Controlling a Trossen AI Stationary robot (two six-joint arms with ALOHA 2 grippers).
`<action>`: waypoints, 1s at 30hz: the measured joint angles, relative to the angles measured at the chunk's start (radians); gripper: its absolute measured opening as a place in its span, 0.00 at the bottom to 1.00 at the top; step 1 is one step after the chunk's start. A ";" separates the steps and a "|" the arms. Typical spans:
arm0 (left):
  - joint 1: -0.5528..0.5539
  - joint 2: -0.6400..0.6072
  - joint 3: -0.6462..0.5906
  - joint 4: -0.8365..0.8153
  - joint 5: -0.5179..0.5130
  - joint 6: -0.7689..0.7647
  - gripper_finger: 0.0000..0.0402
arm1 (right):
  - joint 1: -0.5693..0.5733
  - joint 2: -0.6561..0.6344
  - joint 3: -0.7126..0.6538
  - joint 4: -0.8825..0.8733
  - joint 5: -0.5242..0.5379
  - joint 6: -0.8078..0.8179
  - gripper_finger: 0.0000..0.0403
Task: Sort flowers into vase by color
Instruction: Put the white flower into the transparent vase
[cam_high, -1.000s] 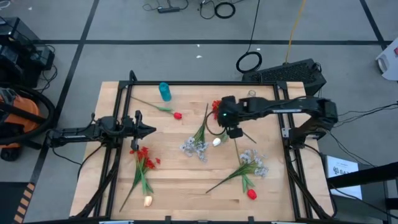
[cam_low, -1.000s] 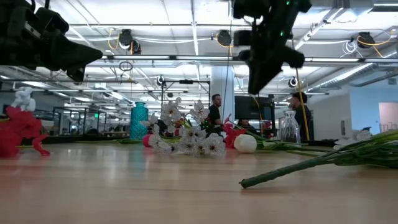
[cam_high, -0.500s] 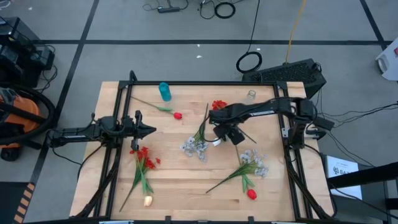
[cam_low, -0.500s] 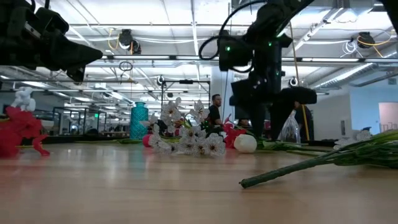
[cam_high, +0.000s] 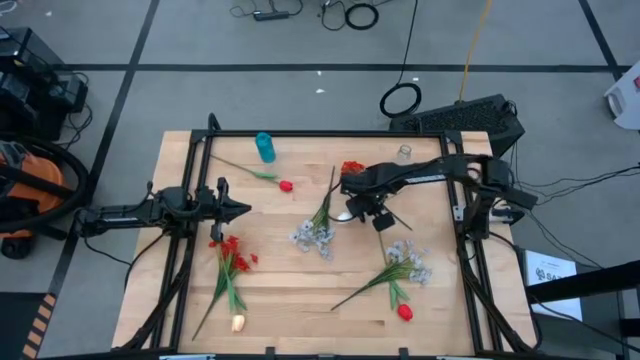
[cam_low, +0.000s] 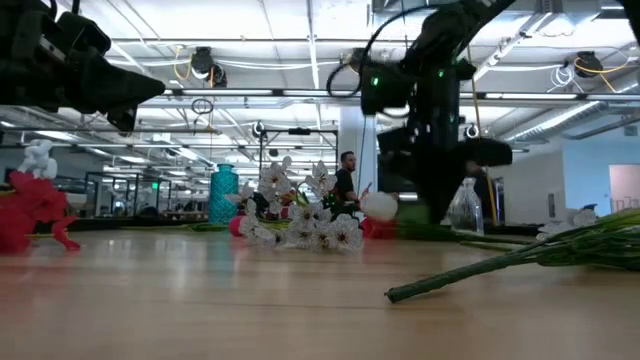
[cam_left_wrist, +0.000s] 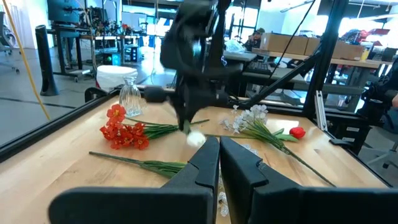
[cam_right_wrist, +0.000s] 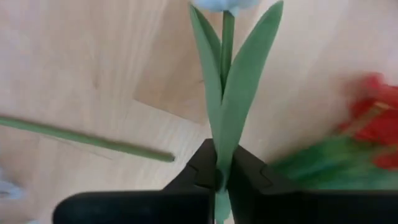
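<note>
My right gripper (cam_high: 366, 207) hangs over the table's middle, shut on a cream-white tulip whose bud (cam_low: 378, 205) is off the wood. My left gripper (cam_high: 243, 209) waits shut above the table's left part. A blue vase (cam_high: 265, 147) and a clear glass vase (cam_high: 404, 153) stand at the far edge. Lying flat are a red tulip (cam_high: 285, 185), a red cluster (cam_high: 350, 168), a bluish-white spray (cam_high: 314, 235), another spray (cam_high: 405, 262) with a red tulip (cam_high: 404, 312), and a red cluster (cam_high: 230, 250) beside a cream tulip (cam_high: 238, 322). My right gripper pinches the cream-white tulip's stem and leaf bases (cam_right_wrist: 221, 163) between its two fingers, some way below the bud (cam_right_wrist: 217, 4). The fingers come from above, pointing down, and lie across the stem. The bud end is lifted clear of the table; the stem's other end is hidden behind the gripper.
The stem (cam_right_wrist: 87, 140) end of the red tulip with the spray lies on the wood beside the held tulip. The table's raised black frame (cam_high: 210, 125) borders it. Bare wood shows along the near edge (cam_high: 310, 310). People stand in the room behind (cam_low: 346, 175).
My right gripper came down from above the table onto the cream-white tulip near the middle, then closed on it. The tulip's bud, which lay on the wood, now stands lifted clear and has shifted slightly toward the far edge.
</note>
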 joint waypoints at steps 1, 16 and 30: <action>0.000 0.000 0.000 0.000 0.000 0.000 0.06 | -0.003 -0.027 0.000 -0.006 -0.003 0.020 0.03; 0.000 0.000 0.000 0.000 0.000 0.000 0.06 | -0.361 -0.613 0.000 0.128 -0.173 0.243 0.00; 0.000 0.000 0.000 0.000 0.000 0.000 0.06 | -0.748 -0.736 -0.096 0.506 -0.412 0.447 0.00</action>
